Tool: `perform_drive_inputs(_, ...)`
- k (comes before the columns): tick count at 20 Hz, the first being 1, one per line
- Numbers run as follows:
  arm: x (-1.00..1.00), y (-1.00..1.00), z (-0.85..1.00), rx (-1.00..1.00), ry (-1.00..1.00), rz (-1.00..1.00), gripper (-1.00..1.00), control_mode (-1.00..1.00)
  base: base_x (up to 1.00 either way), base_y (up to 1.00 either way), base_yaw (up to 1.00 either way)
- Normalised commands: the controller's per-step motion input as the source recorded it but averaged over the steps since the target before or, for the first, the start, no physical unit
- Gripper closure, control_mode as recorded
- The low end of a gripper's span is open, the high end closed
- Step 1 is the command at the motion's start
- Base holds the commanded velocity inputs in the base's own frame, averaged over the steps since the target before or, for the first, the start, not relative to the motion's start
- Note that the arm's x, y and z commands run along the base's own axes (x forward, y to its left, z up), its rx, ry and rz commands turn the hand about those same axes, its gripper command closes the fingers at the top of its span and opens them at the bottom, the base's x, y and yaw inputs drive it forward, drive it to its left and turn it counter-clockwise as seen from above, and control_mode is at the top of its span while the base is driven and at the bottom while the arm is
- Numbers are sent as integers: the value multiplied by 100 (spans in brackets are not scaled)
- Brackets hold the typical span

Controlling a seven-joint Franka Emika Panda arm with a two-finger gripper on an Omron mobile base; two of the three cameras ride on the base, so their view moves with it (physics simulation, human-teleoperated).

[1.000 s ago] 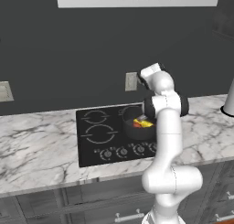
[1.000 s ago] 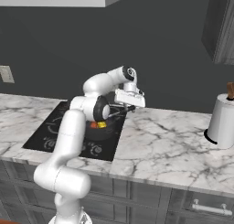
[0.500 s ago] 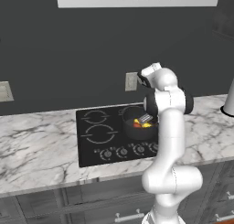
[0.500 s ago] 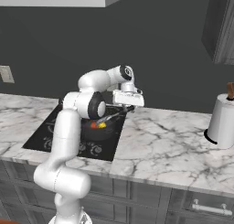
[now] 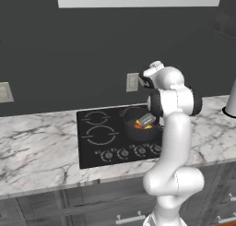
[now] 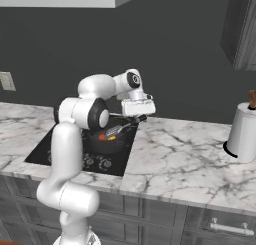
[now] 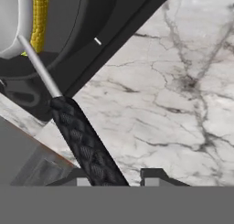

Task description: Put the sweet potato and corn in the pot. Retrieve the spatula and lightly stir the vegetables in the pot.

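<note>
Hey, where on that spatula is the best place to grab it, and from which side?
Grip the spatula by its dark textured handle, near the free end away from the pot. The handle is the thick, patterned part; beyond it a thin metal shank runs to the blade among the vegetables. Come from the counter side to the right of the stove, where the claw already straddles the handle.

The white arm rises from the base, bends at the elbow and reaches forward. The gripper (image 6: 141, 118) hangs at about 3 o'clock of the elbow in the right base view, jaws closed on a dark handle.
</note>
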Motion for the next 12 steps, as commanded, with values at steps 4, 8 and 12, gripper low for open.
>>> perform_drive_inputs(4, 0, 16, -17, 0, -16, 1, 100, -100, 0, 0, 0)
perform_drive_inputs(8, 3, 26, -16, 0, -15, 0, 100, -100, 0, 0, 0)
perform_drive_inputs(12, 55, 3, -41, -2, -10, 0, 100, -100, 0, 0, 0)
